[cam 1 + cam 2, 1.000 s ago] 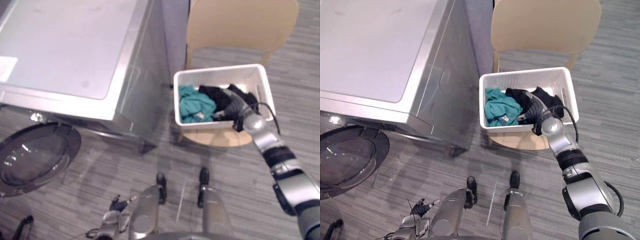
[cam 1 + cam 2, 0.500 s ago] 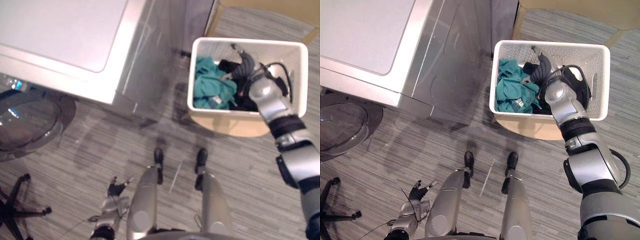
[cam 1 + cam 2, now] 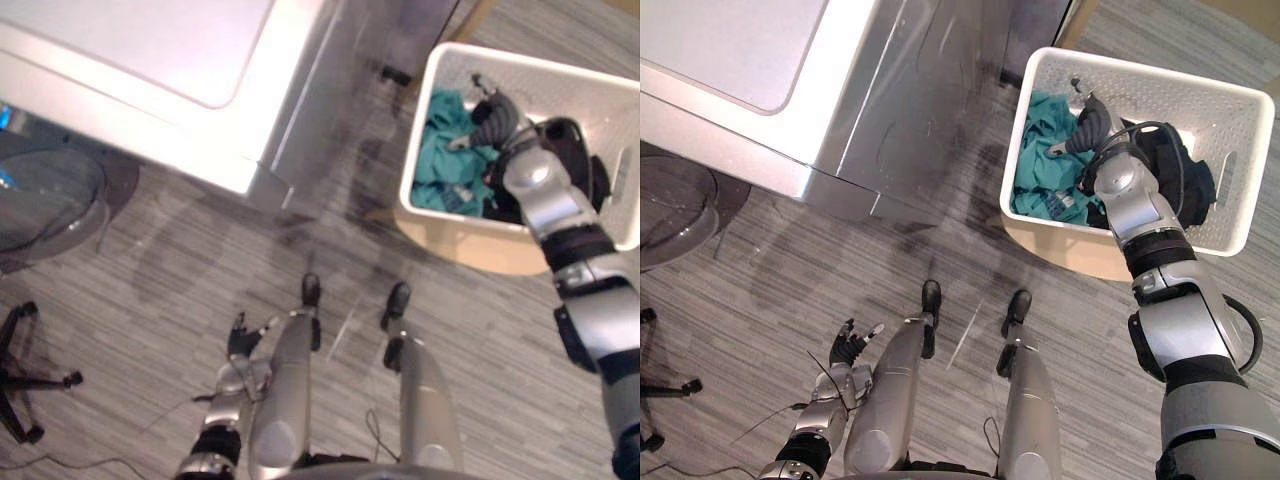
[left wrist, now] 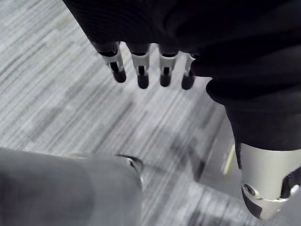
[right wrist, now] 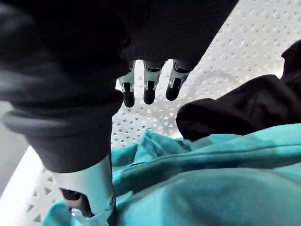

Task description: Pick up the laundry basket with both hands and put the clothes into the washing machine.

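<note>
right hand (image 3: 1090, 125) released, fingers (image 5: 150, 87) straight and holding nothing, just above teal garment (image 3: 1040, 180) at the machine-side edge of white laundry basket (image 3: 1200, 110); black garment (image 3: 1185, 175) toward the opposite edge. basket resting on tan chair seat (image 3: 1080, 255), beside washing machine (image 3: 790, 60) with door (image 3: 670, 205) swung open. left hand (image 3: 852, 345) relaxed and empty, low above striped floor (image 3: 760, 290).

Grey plank-striped floor (image 3: 770, 290) spreads across the room. A tan chair seat (image 3: 470, 247) shows at the upper right, and a black star-shaped chair base (image 3: 60, 379) stands at the left edge.
</note>
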You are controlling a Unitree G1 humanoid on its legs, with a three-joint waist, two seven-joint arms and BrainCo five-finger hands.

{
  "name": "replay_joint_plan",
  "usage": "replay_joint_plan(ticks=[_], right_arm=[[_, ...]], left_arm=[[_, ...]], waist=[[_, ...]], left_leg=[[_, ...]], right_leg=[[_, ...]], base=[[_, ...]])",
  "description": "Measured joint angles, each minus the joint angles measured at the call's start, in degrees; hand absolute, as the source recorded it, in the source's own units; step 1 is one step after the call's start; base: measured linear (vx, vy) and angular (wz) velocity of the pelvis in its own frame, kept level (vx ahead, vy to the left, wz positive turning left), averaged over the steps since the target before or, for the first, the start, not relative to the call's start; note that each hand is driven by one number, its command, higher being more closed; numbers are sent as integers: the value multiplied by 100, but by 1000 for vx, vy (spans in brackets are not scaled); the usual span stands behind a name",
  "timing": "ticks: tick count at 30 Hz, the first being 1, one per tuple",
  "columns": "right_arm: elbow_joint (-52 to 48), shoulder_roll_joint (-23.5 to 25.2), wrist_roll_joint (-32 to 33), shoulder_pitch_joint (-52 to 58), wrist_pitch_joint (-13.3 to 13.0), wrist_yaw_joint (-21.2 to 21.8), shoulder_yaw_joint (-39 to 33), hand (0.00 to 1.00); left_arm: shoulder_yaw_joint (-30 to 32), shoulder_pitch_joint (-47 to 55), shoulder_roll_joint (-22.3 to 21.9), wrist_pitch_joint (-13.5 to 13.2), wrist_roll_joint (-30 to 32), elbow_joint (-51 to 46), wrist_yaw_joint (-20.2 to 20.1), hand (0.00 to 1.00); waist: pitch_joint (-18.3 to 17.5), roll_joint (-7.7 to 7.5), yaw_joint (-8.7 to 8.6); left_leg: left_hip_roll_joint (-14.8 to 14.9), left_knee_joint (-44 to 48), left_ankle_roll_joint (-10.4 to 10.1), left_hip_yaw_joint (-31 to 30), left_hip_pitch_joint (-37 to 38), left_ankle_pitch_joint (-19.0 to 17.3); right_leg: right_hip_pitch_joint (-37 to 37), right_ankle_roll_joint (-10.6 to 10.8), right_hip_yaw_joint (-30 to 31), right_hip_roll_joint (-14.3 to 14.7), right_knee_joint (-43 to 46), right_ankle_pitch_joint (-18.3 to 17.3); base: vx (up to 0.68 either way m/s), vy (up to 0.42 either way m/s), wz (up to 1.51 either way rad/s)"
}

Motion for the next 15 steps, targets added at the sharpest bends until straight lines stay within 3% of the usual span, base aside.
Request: replay_joint_plan(ticks=[11, 12, 15], right_arm=[[53, -171, 212, -195, 3, -153, -228, 0], [44, -172, 211, -238, -4, -221, -246, 100], [43, -176, 202, -245, -5, -271, -369, 100]], left_arm=[[179, -399, -71, -102, -165, -289, 86, 0], [212, -409, -72, -107, -171, -366, 100, 0], [234, -415, -72, -143, -187, -445, 178, 0]], waist=[[259, -9, 95], [279, -12, 96], [288, -15, 110]], left_leg=[[92, 495, 29, -125, -995, -24], [90, 549, 36, -149, -1103, -29], [91, 641, 41, -189, -1268, -31]], right_leg=[[-847, -29, -104, 19, 354, -16], [-949, -38, -119, 10, 429, -25], [-1101, -62, -142, -5, 559, -51]], base=[[2, -3, -1], [-35, 9, 0], [-11, 3, 1]])
